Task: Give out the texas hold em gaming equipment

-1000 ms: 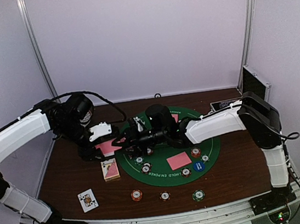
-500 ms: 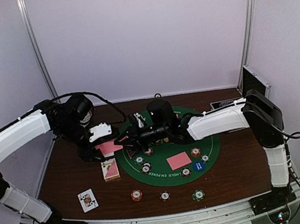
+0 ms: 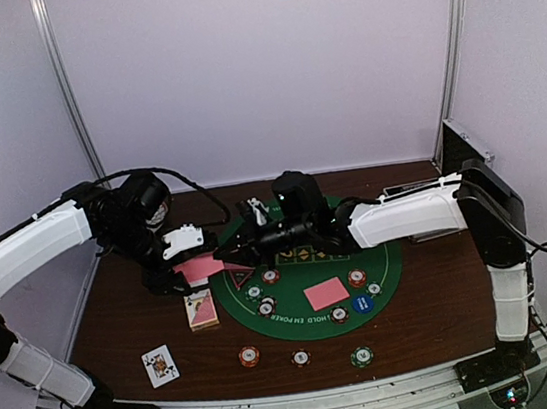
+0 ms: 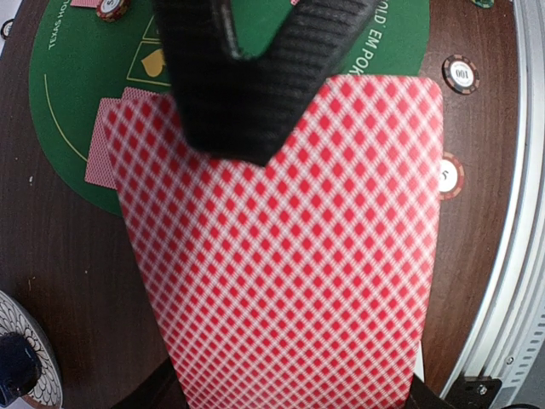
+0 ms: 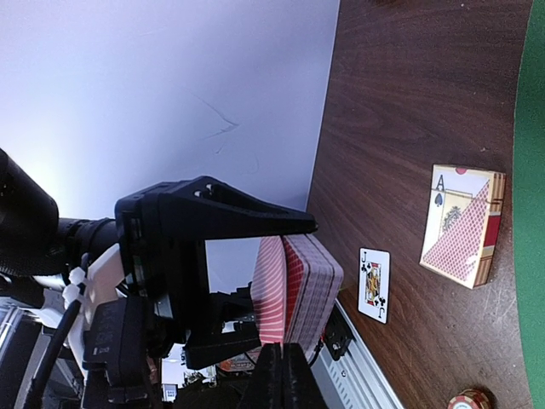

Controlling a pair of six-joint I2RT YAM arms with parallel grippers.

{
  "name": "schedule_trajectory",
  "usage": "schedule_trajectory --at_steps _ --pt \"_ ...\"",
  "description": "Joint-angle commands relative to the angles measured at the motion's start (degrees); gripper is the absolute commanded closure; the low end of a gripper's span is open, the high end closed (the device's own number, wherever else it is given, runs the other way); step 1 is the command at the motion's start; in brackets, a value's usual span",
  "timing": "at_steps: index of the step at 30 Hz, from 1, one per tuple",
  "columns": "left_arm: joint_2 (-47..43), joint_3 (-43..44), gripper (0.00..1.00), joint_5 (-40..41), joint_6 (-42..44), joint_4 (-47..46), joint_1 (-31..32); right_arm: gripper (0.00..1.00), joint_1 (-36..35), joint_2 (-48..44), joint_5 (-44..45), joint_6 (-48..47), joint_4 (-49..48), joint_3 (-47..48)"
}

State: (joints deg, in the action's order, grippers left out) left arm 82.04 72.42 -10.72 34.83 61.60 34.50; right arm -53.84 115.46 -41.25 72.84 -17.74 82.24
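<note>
My left gripper (image 3: 182, 259) is shut on a deck of pink-red-backed playing cards (image 3: 201, 267), held above the table's left side. The deck's back (image 4: 289, 256) fills the left wrist view. My right gripper (image 5: 281, 373) is shut on the near edge of the top card (image 5: 271, 290), which stands slightly lifted off the deck (image 5: 311, 285). A black finger of the right gripper (image 4: 247, 77) lies over the deck's far end. On the green mat (image 3: 383, 271) lie several face-down cards (image 3: 325, 292), a red triangle (image 3: 240, 276), a blue disc (image 3: 362, 304) and several striped chips (image 3: 357, 277).
A card box (image 3: 201, 310) and a face-up jack (image 3: 160, 366) lie on the brown table left of the mat. Three chips (image 3: 301, 357) sit near the front edge. The chip case (image 3: 464, 154) stands at the back right. A dark cup on a patterned plate (image 4: 21, 366) is beside the deck.
The right gripper's jaws have closed on the deck's top card. Its wrist has shifted a little towards the back, uncovering the red triangle. The left arm has held still.
</note>
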Motion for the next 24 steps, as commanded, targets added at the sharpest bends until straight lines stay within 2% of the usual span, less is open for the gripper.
schedule_trajectory --at_steps 1,12,16,24 --pt "-1.12 0.08 0.77 -0.72 0.04 -1.38 -0.16 1.0 0.46 -2.17 -1.49 -0.16 -0.85 -0.53" --pt "-1.07 0.09 0.77 -0.09 0.4 -1.37 -0.14 1.0 3.84 -5.79 -2.62 2.94 -4.19 -4.02" --pt "-1.09 0.19 0.77 -0.13 0.28 -1.4 -0.14 1.0 5.81 -6.91 -3.28 6.17 -8.77 -6.56" --pt "-1.13 0.46 0.78 0.11 0.42 -1.37 -0.14 1.0 10.38 -9.13 -4.84 3.02 -3.49 -7.64"
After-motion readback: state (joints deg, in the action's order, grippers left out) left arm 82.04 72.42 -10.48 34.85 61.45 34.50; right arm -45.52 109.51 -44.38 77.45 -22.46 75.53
